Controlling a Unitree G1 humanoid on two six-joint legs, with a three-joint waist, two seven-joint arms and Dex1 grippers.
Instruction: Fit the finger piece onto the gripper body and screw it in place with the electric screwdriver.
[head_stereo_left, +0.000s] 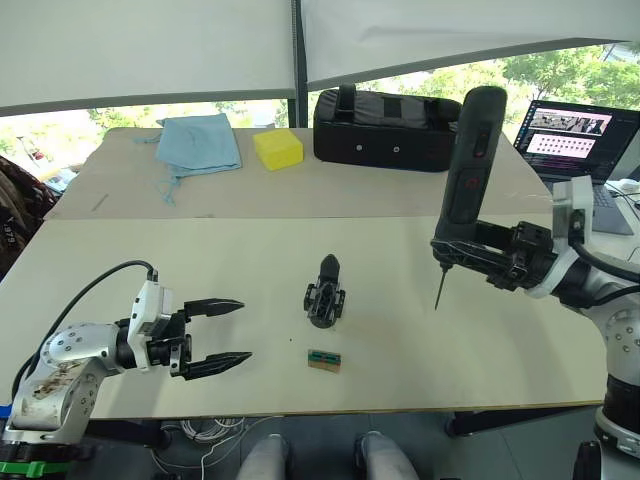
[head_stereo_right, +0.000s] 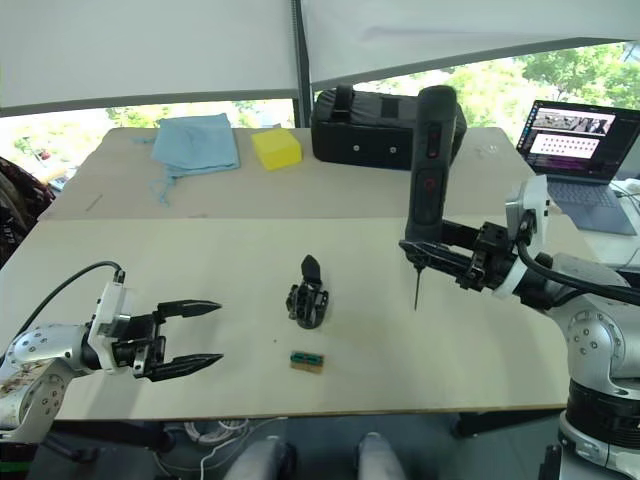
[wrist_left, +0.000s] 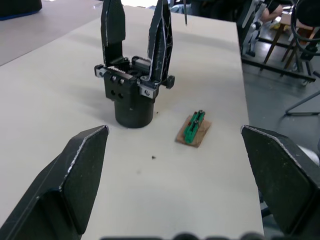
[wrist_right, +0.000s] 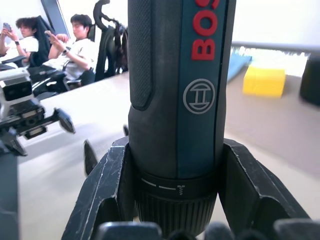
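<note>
We see a pale surface (head_stereo_left: 420, 350) by windows, with a black bag (head_stereo_left: 385, 125), yellow block (head_stereo_left: 278, 148), blue cloth (head_stereo_left: 200, 143) and laptop (head_stereo_left: 570, 135) at its far side. The gripper body (head_stereo_left: 325, 297) stands mid-surface, between both pincers, a green-brown block (head_stereo_left: 323, 360) just beside it. Left pincer (head_stereo_left: 228, 337) gapes wide, empty. Right pincer (head_stereo_left: 458, 255) clamps the electric screwdriver (head_stereo_left: 468, 170) upright, bit down above the surface.
</note>
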